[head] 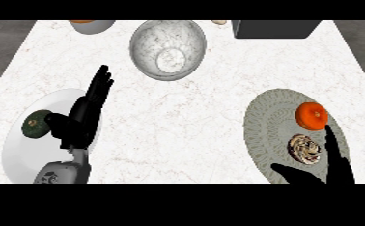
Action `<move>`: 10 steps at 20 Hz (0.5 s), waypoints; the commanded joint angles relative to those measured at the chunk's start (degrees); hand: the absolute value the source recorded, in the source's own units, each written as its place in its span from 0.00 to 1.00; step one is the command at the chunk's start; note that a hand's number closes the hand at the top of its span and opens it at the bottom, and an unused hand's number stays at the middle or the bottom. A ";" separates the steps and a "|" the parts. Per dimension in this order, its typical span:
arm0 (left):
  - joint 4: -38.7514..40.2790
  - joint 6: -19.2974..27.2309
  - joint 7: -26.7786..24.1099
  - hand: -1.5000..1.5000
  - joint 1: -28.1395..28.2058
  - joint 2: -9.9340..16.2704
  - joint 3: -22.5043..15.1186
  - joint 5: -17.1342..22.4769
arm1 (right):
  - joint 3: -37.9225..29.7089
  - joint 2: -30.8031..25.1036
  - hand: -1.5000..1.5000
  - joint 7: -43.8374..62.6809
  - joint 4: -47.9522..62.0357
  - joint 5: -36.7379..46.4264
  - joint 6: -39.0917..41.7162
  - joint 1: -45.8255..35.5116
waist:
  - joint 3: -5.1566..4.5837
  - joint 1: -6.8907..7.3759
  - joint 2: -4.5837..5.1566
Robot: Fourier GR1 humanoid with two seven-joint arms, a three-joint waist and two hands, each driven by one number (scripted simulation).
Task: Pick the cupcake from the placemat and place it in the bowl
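Observation:
The cupcake (306,149), brown and white swirled, lies on the grey round placemat (269,123) at the right. An orange fruit (311,115) sits on the same mat, just above the cupcake. My right hand (336,162) comes in from the lower right, open, its straight fingers to the right of the cupcake and its thumb below it. The marbled white bowl (169,49) stands at the top centre, nothing in it. My left hand (85,114) rests open at the left, fingers up.
A white plate (43,104) at the left holds a dark green vegetable (35,124). A grey bowl (92,25) is cut off at the top left. A dark box (274,29) stands at the top right, a small pale object (219,22) beside it.

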 commanded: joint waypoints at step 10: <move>4.12 -0.74 -3.32 0.50 -1.09 -0.92 1.63 -0.08 | 4.66 -3.57 1.00 -7.27 9.36 5.55 3.34 -4.93 | 0.00 0.06 0.06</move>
